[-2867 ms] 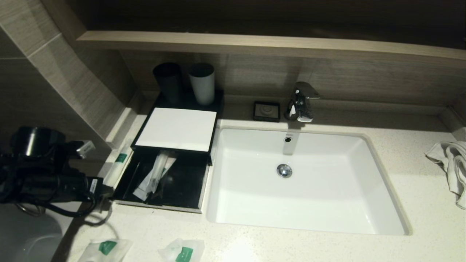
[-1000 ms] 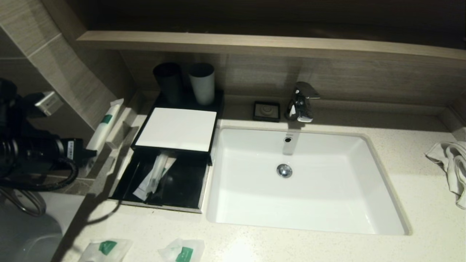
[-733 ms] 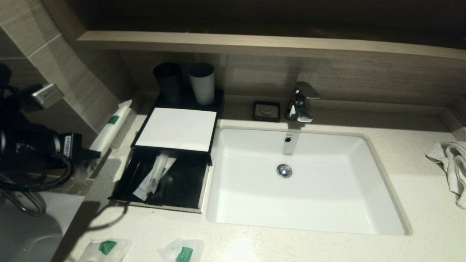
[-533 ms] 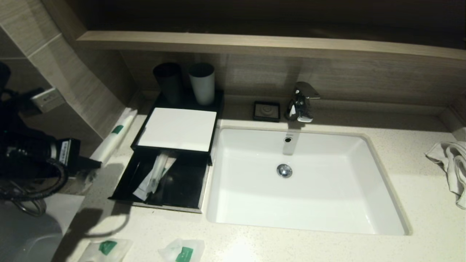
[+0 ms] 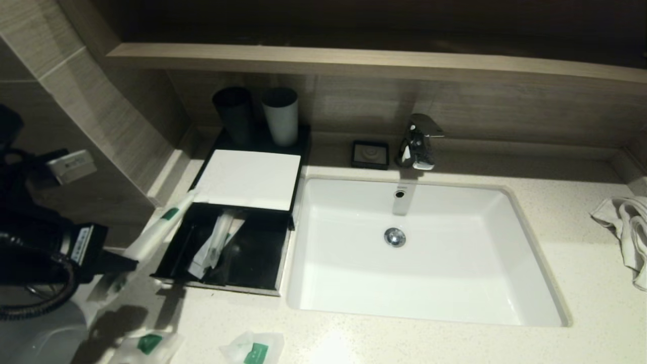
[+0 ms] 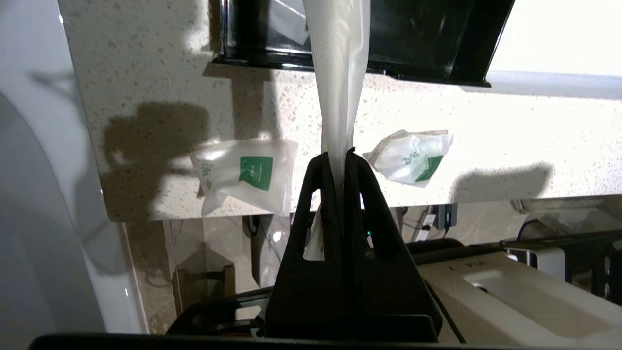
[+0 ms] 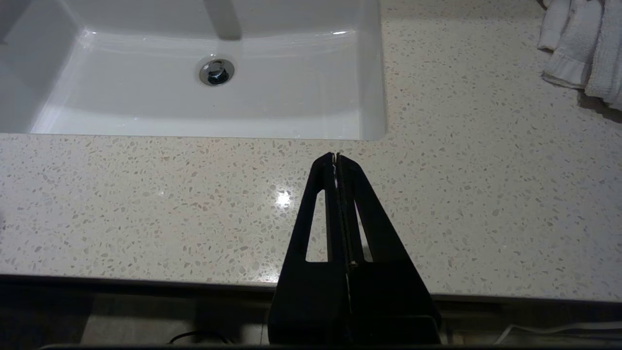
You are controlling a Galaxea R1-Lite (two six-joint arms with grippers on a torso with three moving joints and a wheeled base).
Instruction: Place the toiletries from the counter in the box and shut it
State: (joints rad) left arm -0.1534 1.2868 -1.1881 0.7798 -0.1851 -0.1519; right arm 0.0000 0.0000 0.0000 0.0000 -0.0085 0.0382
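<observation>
My left gripper (image 5: 132, 263) (image 6: 339, 154) is shut on one end of a long thin translucent white packet with a green band (image 5: 160, 225) (image 6: 338, 73). It holds the packet slanted in the air beside the left edge of the box's pulled-out drawer (image 5: 252, 258), its far tip near the white top panel (image 5: 247, 178). Another long packet (image 5: 215, 242) lies inside the drawer. Two squarish clear pouches with green labels (image 5: 146, 345) (image 5: 252, 349) lie on the counter (image 5: 404, 344) near its front edge; they also show in the left wrist view (image 6: 245, 175) (image 6: 413, 158). My right gripper (image 7: 335, 156) is shut and empty above the counter in front of the sink.
A black cup (image 5: 233, 115) and a grey cup (image 5: 280, 115) stand on the back of the box's black top. The white sink (image 5: 455, 263), tap (image 5: 417, 141) and small black soap dish (image 5: 370, 153) lie to the right. A white towel (image 5: 627, 232) is at the far right. A tiled wall (image 5: 101, 111) is on the left.
My left gripper has lifted the long packet off the counter beside the box, then moved it right, so that its far tip now reaches the box's front left corner.
</observation>
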